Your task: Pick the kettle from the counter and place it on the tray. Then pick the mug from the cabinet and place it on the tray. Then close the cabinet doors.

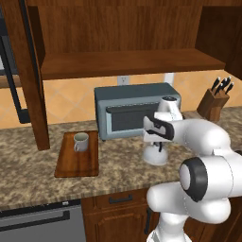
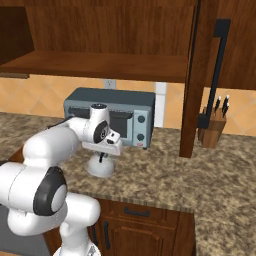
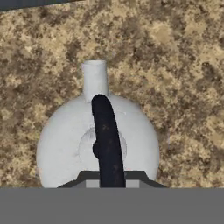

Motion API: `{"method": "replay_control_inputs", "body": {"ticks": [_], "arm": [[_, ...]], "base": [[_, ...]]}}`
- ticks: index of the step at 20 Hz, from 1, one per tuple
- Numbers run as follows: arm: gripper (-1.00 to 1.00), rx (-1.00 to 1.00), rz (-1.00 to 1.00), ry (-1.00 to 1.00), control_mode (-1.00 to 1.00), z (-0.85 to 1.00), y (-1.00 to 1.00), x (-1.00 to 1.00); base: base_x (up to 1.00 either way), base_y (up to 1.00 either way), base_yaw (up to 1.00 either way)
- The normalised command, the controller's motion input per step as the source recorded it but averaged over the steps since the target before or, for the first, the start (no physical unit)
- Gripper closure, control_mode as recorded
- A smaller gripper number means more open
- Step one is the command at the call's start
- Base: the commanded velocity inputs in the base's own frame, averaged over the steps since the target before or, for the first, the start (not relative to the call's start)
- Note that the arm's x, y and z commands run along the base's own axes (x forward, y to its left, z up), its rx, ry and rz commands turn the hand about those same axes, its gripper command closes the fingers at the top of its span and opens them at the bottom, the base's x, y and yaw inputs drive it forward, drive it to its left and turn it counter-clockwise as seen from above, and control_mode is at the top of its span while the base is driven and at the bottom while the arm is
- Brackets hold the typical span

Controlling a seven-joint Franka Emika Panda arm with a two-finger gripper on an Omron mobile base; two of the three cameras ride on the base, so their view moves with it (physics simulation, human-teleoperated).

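The silvery-white kettle [image 1: 155,156] [image 2: 101,167] [image 3: 61,144] stands on the granite counter [image 1: 28,179] in front of the toaster oven. My gripper [image 1: 159,145] [image 2: 102,156] [image 3: 112,180] hangs straight above it, its fingertips tight against both sides of the black arched handle [image 3: 107,131]. The grey-beige mug [image 1: 81,141] stands upright on the wooden tray [image 1: 75,166], left of the kettle. The cabinet [image 1: 127,61] [image 2: 100,65] above is open, its shelf bare. The cabinet doors [image 1: 35,94] [image 2: 197,75] are swung out towards me.
A grey toaster oven [image 1: 127,111] [image 2: 125,112] sits against the wall behind the kettle. A knife block [image 1: 215,101] [image 2: 212,127] stands at the right. The open doors jut out over the counter on both sides. Drawers and a dishwasher front [image 1: 38,222] lie below the counter edge.
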Motion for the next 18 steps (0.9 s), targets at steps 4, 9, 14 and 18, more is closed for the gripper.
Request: {"method": "replay_control_inputs", "body": {"ticks": [4, 9, 14, 18], "arm": [[1.0, 0.0, 0.0, 0.0, -1.0, 0.33, 0.6, 0.0], [1.0, -0.02, 0.0, 0.0, -1.0, 0.24, 0.83, -0.01], [1.0, -0.06, 0.0, 0.0, -1.0, 0.39, 0.91, 0.0], [1.0, -0.06, 0.0, 0.0, -1.0, 0.24, 0.89, 0.0]], "base": [[0.0, 0.0, 0.0], [0.0, 0.0, 0.0], [0.0, 0.0, 0.0], [0.0, 0.0, 0.0]]}}
